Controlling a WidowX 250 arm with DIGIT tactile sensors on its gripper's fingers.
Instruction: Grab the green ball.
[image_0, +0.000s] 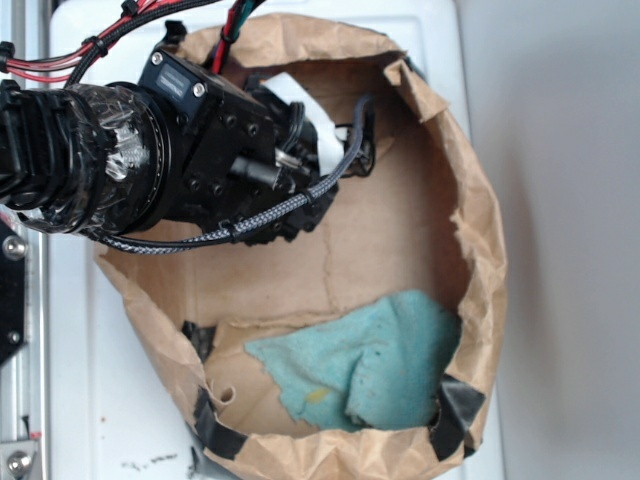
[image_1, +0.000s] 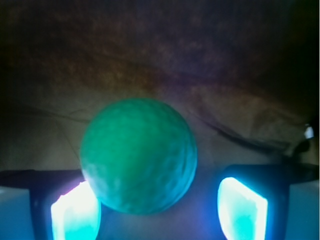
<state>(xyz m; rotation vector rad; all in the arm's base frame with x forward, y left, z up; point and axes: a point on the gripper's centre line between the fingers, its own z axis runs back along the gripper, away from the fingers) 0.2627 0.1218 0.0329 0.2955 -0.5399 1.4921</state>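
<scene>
In the wrist view the green ball (image_1: 138, 155), a small mint-green sphere, lies on brown paper right in front of me, between my two lit fingers. My gripper (image_1: 159, 210) is open. The left pad (image_1: 75, 212) sits at the ball's lower left edge, and a clear gap separates the ball from the right pad (image_1: 242, 207). In the exterior view my gripper (image_0: 300, 170) reaches down into the upper left of the paper bag. The arm's body hides the ball there.
A torn brown paper bag (image_0: 480, 230) with raised crumpled walls surrounds the work area. A flat teal terry cloth (image_0: 370, 365) lies at its lower right. Black tape (image_0: 455, 415) holds the bag's rim. A braided cable (image_0: 330, 180) loops beside the gripper.
</scene>
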